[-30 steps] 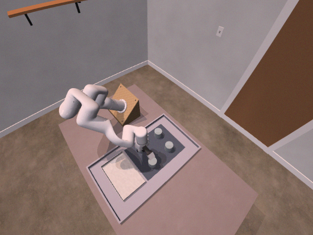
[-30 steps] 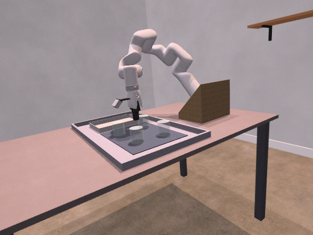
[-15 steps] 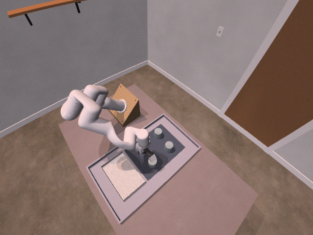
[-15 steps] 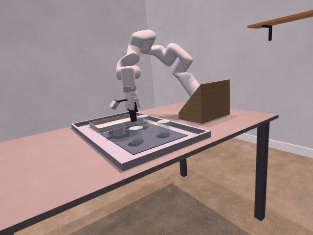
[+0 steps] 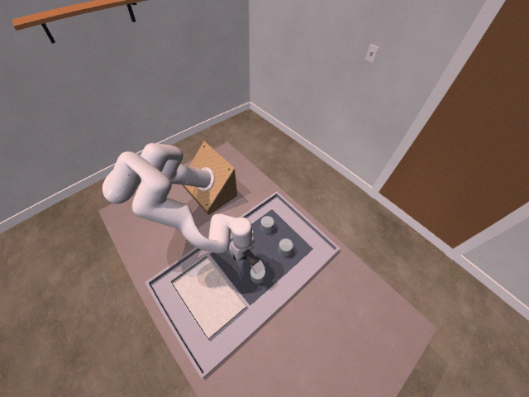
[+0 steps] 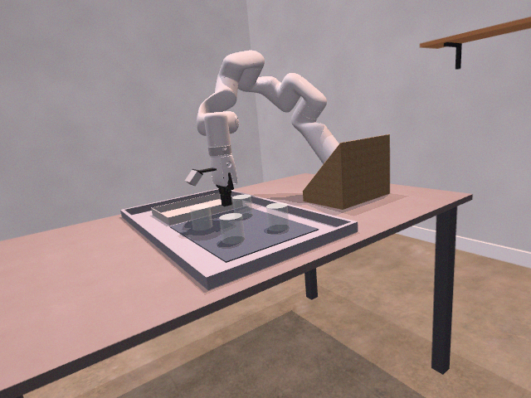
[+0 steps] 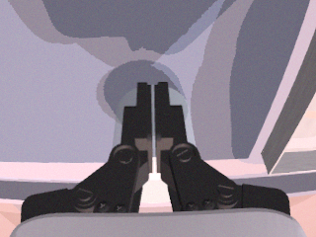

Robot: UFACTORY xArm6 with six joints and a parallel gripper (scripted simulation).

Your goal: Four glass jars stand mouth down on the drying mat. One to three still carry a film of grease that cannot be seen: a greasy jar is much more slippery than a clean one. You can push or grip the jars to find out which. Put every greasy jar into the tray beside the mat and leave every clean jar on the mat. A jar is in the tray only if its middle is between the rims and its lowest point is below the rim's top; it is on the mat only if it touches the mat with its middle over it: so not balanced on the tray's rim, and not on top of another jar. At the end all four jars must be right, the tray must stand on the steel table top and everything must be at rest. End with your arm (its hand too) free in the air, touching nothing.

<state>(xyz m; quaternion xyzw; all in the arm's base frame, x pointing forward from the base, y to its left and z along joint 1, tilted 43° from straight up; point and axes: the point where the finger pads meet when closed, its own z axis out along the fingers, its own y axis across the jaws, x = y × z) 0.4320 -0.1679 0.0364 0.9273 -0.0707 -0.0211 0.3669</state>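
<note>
Jars (image 5: 267, 222) (image 5: 285, 246) (image 5: 257, 274) (image 6: 276, 215) (image 6: 231, 226) (image 6: 201, 219) stand near the gripper (image 5: 246, 257) (image 6: 226, 203) (image 7: 153, 85) on the mat (image 5: 294, 251) (image 6: 274, 244). Its fingers are narrow, holding nothing. The tray (image 5: 208, 337) (image 6: 169, 220) lies beside it.

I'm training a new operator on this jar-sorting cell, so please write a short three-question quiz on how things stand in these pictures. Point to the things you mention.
1. How many glass jars show in the exterior view?
2. True or false: the gripper (image 5: 246, 256) (image 6: 226, 204) (image 7: 152, 102) has its fingers closed together with nothing between them.
3. Multiple choice: what stands in the cream-floored tray (image 5: 231, 280) (image 6: 160, 217)?
a) one jar
b) two jars
c) no jar

Key: 1. four; 2. true; 3. c
</note>
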